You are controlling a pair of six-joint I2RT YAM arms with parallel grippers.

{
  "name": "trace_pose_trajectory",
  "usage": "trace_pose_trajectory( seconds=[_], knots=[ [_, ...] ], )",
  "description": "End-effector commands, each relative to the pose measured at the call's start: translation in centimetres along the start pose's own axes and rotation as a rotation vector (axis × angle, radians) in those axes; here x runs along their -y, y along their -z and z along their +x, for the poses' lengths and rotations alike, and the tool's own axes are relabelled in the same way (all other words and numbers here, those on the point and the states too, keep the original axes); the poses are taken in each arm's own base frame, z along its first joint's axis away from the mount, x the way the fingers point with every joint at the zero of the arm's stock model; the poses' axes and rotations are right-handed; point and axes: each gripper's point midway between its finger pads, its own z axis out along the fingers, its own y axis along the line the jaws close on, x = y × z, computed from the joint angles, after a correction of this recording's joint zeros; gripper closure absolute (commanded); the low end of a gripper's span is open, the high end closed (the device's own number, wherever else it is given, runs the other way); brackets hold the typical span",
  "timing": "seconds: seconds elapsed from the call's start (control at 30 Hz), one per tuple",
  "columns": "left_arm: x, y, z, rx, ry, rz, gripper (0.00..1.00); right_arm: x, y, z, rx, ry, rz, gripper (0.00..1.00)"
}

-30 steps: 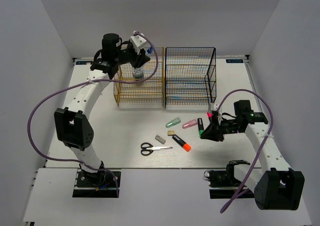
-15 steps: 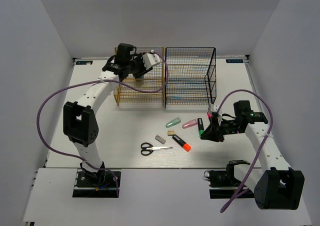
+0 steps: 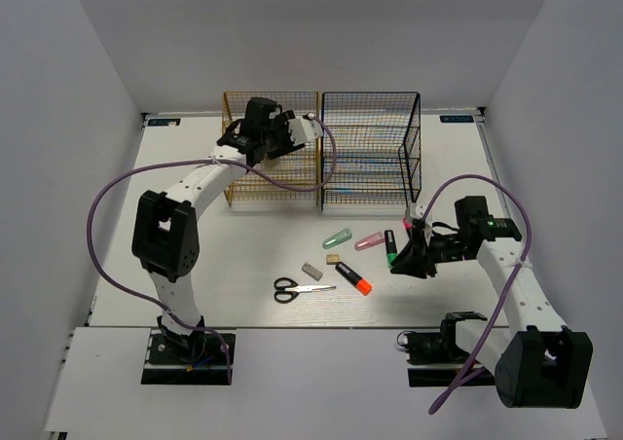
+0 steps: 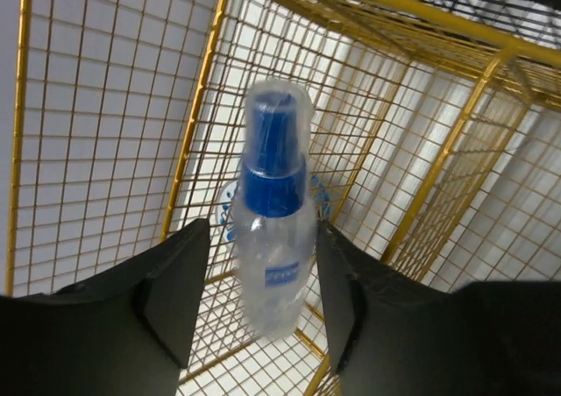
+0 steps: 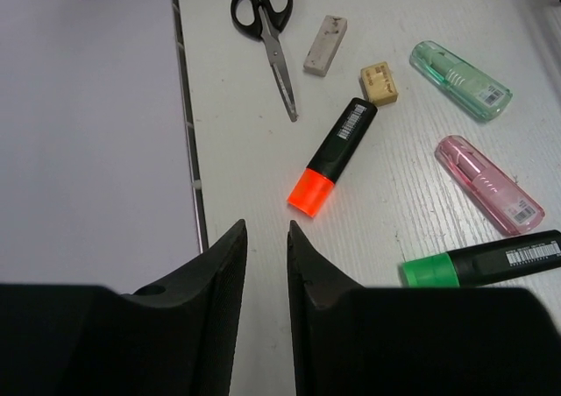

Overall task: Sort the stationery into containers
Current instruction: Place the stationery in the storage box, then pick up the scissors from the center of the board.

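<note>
Your left claw [image 4: 263,300] opens around the clear blue-capped tube [image 4: 270,238] at the gold-yellow rack [image 3: 243,182], upper centre of the overhead frame. Your right claw [image 5: 266,265], nearly pressed together and holding nothing, hovers over the table [image 3: 243,255] near the orange highlighter [image 5: 333,155] and scissors [image 5: 267,28].

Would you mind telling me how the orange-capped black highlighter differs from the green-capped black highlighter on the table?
The orange-capped black highlighter lies near the middle of the group, below the tan eraser; the green-capped black highlighter lies at the group's edge, beside the pink pastel highlighter. Their cap colours differ, and they point in different directions. Both have black bodies with white barcode labels and lie flat.
</note>
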Motion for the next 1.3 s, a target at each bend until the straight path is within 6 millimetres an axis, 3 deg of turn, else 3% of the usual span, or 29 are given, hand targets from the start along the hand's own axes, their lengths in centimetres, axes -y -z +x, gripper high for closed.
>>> trace_pose_trajectory(
  seconds=[0.0, 0.17, 0.23, 0.27, 0.3, 0.33, 0.37, 0.4, 0.43, 0.47, 0.5, 0.53, 0.57, 0.63, 0.67, 0.7, 0.77, 0.8, 0.83, 0.87, 0.9, 0.93, 1.0, 1.03, 1.07, 1.13, 1.23, 1.27],
  knots=[
    [-3.4, 2.3, -1.7, 0.011, -0.019, -0.144, 0.36, -0.1, 0.3, -1.2, 0.028, 0.038, -0.001, 0.71],
    [-4.0, 3.4, -2.3, 0.024, 0.008, -0.170, 0.37, -0.2, 0.3, -1.2, 0.028, 0.031, -0.004, 0.71],
    [-4.3, 4.3, -3.2, 0.039, 0.030, -0.187, 0.53, -0.3, 0.3, -1.3, 0.029, 0.027, -0.005, 0.73],
    [-4.6, 4.9, -3.7, 0.048, 0.053, -0.204, 0.68, -0.2, 0.3, -1.2, 0.026, 0.018, -0.005, 0.78],
    [-5.0, 5.4, -4.2, 0.052, 0.073, -0.230, 0.83, 0.0, 0.4, -1.4, 0.020, 0.006, 0.006, 1.00],
    [-5.0, 6.9, -6.3, 0.089, 0.075, -0.254, 1.00, 0.2, 0.4, -1.3, 0.014, -0.044, 0.015, 1.00],
    [-4.9, 7.6, -6.3, 0.066, 0.133, -0.281, 1.00, 0.5, 0.5, -1.3, 0.006, -0.082, 0.027, 1.00],
    [-3.4, 8.0, -7.5, 0.076, 0.146, -0.256, 1.00, 1.2, 0.6, -1.2, -0.010, -0.088, 0.055, 1.00],
    [-2.9, 10.3, -9.4, 0.118, 0.246, -0.277, 1.00, 1.7, 0.5, -1.4, -0.003, -0.198, 0.072, 1.00],
    [-1.1, 10.7, -10.6, 0.136, 0.276, -0.248, 1.00, 2.0, 0.4, -1.3, -0.006, -0.230, 0.079, 1.00],
    [-0.1, 11.4, -10.9, 0.124, 0.313, -0.227, 0.97, 2.4, 0.4, -1.8, -0.003, -0.236, 0.085, 0.91],
    [0.9, 12.7, -11.0, 0.113, 0.419, -0.219, 0.80, 1.8, 0.4, -1.7, -0.003, -0.264, 0.045, 0.11],
    [2.5, 13.8, -12.8, 0.147, 0.525, -0.187, 0.28, 1.5, 0.3, -2.8, 0.022, -0.267, -0.003, 0.10],
    [6.2, 15.2, -11.9, 0.079, 0.700, -0.082, 0.17, -0.4, 0.5, -3.4, 0.033, -0.337, -0.099, 0.10],
    [7.7, 16.4, -12.6, 0.096, 0.821, -0.025, 0.06, -0.1, 0.5, -4.0, 0.051, -0.285, -0.121, 0.10],
    [10.8, 16.4, -11.1, 0.051, 0.899, 0.039, 0.06, -0.8, 0.6, -3.9, 0.042, -0.332, -0.151, 0.10],
    [14.4, 17.7, -9.7, 0.019, 0.967, 0.126, 0.10, -0.8, 0.6, -3.8, 0.046, -0.282, -0.174, 0.10],
    [16.8, 17.5, -7.9, -0.040, 0.959, 0.159, 0.18, -0.7, 0.6, -3.8, 0.045, -0.248, -0.175, 0.18],
    [19.5, 17.4, -5.9, -0.109, 0.941, 0.197, 0.32, -0.4, 0.5, -3.4, 0.026, -0.228, -0.172, 0.58],
    [20.0, 18.3, -5.3, -0.109, 0.916, 0.203, 0.79, -0.1, 0.4, -3.4, 0.023, -0.219, -0.167, 0.90],
    [21.2, 18.2, -3.6, -0.165, 0.887, 0.197, 0.95, 0.6, 0.4, -3.6, 0.025, -0.233, -0.148, 1.00],
    [22.8, 18.7, -1.3, -0.248, 0.862, 0.216, 1.00, 1.2, 0.4, -3.2, 0.000, -0.245, -0.124, 1.00],
    [24.0, 19.6, 0.6, -0.299, 0.779, 0.233, 0.97, 1.5, 0.4, -3.0, -0.016, -0.245, -0.107, 1.00],
    [24.1, 19.9, 1.0, -0.300, 0.742, 0.241, 0.88, 2.0, 0.3, -3.1, -0.012, -0.238, -0.086, 0.86],
    [24.7, 20.3, 1.1, -0.309, 0.708, 0.259, 0.67, 2.4, 0.3, -2.7, -0.021, -0.225, -0.069, 0.40],
    [25.6, 20.6, 2.3, -0.338, 0.613, 0.294, 0.60, 2.7, 0.2, -2.8, -0.004, -0.182, -0.034, 0.10],
    [27.8, 20.2, 4.0, -0.382, 0.533, 0.365, 0.58, 2.6, 0.2, -2.7, 0.007, -0.149, -0.003, 0.11],
    [28.3, 19.8, 4.0, -0.377, 0.520, 0.372, 0.58, 2.6, 0.1, -2.4, 0.004, -0.151, 0.000, 0.16]
  ],
)
